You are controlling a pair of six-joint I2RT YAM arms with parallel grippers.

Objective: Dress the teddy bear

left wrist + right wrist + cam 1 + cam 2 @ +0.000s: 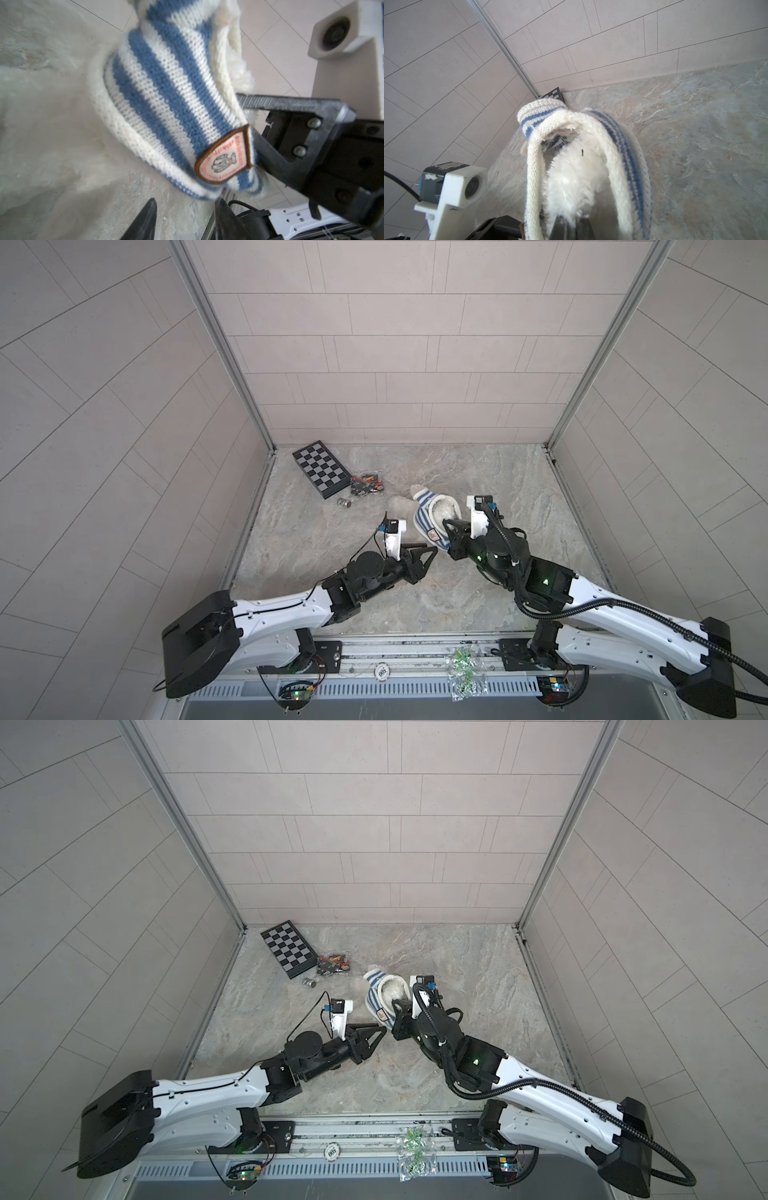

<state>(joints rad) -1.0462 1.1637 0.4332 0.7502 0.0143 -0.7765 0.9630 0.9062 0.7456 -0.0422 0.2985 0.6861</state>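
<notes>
It looks like a robotics lab test cell. A stone-patterned tabletop point(415, 605) is boxed in by tile-look wall panels point(395, 344) on aluminium posts point(226, 352). A robot arm point(282, 610) stands at each end of a metal rail point(415, 649), beside a bare circuit board point(297, 696) with loose wiring.

Folded chessboard point(320, 468) lay at the bench's point(478, 472) far-left corner, clear bag of small dark pieces point(366, 485) touching its near end, small metal cylinder point(344, 503) just beside that. Front rail: round token point(382, 672), bag of green bits point(464, 672) (contents unclear).
</notes>
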